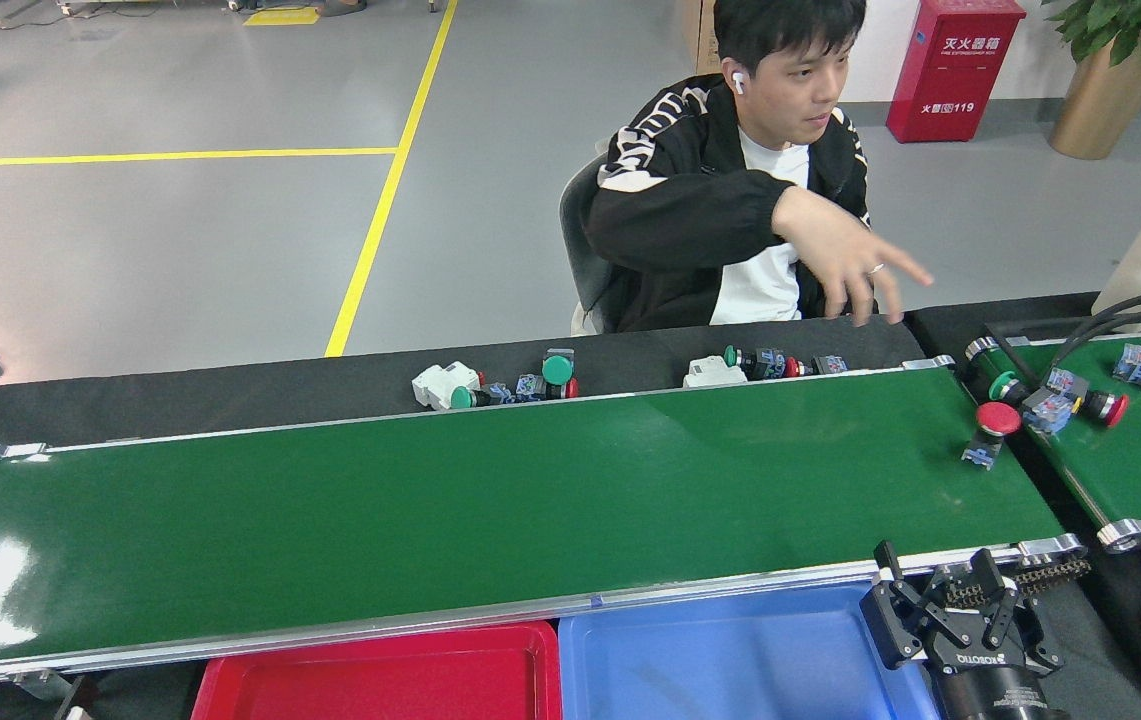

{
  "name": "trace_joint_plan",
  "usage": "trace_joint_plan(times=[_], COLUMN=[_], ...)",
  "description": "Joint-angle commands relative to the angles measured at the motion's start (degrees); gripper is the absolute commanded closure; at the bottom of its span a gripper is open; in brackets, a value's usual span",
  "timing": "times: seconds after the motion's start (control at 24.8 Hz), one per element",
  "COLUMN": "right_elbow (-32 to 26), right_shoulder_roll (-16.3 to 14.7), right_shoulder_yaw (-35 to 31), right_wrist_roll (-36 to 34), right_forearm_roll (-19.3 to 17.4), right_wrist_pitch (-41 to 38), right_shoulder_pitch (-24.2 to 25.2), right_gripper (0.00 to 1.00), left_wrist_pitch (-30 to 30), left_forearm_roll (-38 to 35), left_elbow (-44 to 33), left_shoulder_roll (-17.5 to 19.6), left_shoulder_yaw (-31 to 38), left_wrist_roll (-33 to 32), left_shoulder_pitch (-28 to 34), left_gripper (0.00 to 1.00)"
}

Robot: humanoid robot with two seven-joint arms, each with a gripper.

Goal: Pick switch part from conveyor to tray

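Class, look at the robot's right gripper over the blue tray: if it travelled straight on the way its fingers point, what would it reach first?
The right gripper points up-picture, away from the robot. It would probably first cross the near silver rail of the conveyor, then bare green belt. The red-capped switch part lies slightly right of that line; depth is uncertain.

A red-capped switch part (pixel 990 430) stands on the conveyor (pixel 490 500) near its right end, alone on the glossy green belt. The right hand (pixel 950 610) hangs over the blue tray (pixel 730 655), its fingers apart and empty. Beside that tray sits a red tray (pixel 380 680). Of the left hand, perhaps only a sliver shows at the lower left edge. Across the belt a seated person (pixel 730 230) extends a hand (pixel 845 255) above the black tabletop (pixel 230 390), where more switch parts (pixel 500 385) lie.
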Motion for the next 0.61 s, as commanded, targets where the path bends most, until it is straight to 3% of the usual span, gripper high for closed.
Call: trace_joint_plan(times=[0.0, 0.4, 0.57], right_elbow=[0.0, 14.6, 18.2], right_shoulder_roll=[0.1, -1.5, -1.6], right_shoulder_yaw=[-0.1, -0.1, 0.0], right_wrist_roll=[0.1, 6.7, 8.1], right_forearm_roll=[-0.1, 0.4, 0.8], right_wrist_pitch=[0.4, 4.2, 4.3], right_shoulder_pitch=[-1.2, -15.5, -17.5], right_gripper=[0.02, 0.02, 0.02], left_wrist_pitch=[0.1, 0.2, 0.2], left_forearm_roll=[0.1, -0.2, -0.2], left_elbow=[-0.8, -1.7, -1.6], left_shoulder_roll=[0.2, -0.6, -0.8], left_shoulder_yaw=[0.1, -0.7, -0.7], left_wrist_roll=[0.4, 0.2, 0.2], left_shoulder_pitch=[-0.1, -0.2, -0.2], left_gripper=[0.00, 0.00, 0.00])
